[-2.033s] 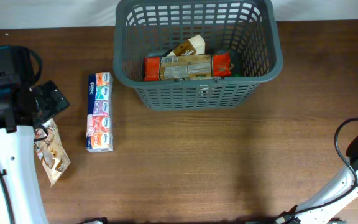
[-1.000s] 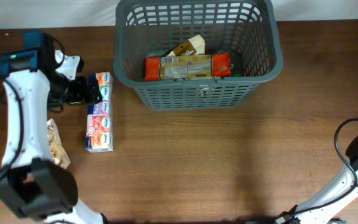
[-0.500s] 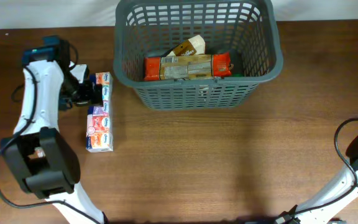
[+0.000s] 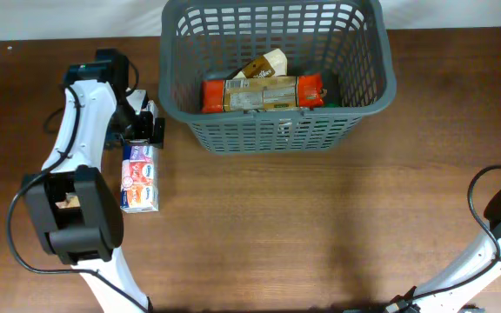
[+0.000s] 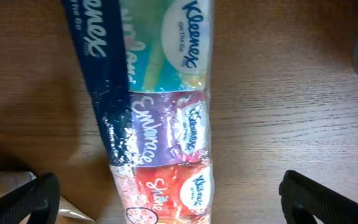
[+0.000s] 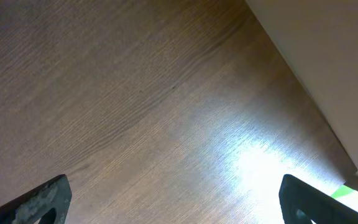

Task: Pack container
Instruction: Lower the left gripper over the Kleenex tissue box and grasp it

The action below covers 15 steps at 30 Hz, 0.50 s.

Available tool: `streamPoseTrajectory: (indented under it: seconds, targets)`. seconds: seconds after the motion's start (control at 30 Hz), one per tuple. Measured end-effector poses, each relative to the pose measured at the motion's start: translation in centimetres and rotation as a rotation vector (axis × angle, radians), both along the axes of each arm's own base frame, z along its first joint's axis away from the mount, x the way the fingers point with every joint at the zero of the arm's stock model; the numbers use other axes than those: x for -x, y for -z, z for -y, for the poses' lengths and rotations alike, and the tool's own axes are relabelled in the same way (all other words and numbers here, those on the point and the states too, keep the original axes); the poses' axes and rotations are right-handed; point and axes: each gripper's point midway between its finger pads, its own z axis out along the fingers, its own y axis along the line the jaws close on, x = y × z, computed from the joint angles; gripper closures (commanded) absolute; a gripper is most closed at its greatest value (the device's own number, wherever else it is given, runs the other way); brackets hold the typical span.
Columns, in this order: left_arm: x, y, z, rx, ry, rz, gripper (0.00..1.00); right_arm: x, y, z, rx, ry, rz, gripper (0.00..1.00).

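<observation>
Two grippers on your list: left gripper [image 4: 143,129] jaws wide over the tissue pack [image 4: 138,181] beside the basket [image 4: 272,132], right gripper [image 6: 173,202] jaws wide above the table [image 6: 135,93].

overhead: even, soft light; faint shadow before the container [image 4: 277,130] | left wrist: sharp, small glints on the tissue pack [image 5: 160,124] wrap | right wrist: white glare patch on the table [image 6: 253,168] (grain washed out there), lower corners dark and soft
</observation>
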Motion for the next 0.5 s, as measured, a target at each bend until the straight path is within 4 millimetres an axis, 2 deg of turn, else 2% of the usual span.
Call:
streamPoseTrajectory:
  seconds: [0.23, 0.5]
  targets:
    - [-0.7, 0.5, -0.6, 0.000, -0.013, 0.019, 0.00, 0.0, 0.0, 0.0, 0.000, 0.000, 0.000, 0.01]
    - [-0.8, 3.8, 0.0, 0.041, -0.014, -0.047, 0.00, 0.0, 0.0, 0.0, 0.000, 0.000, 0.000, 0.01]
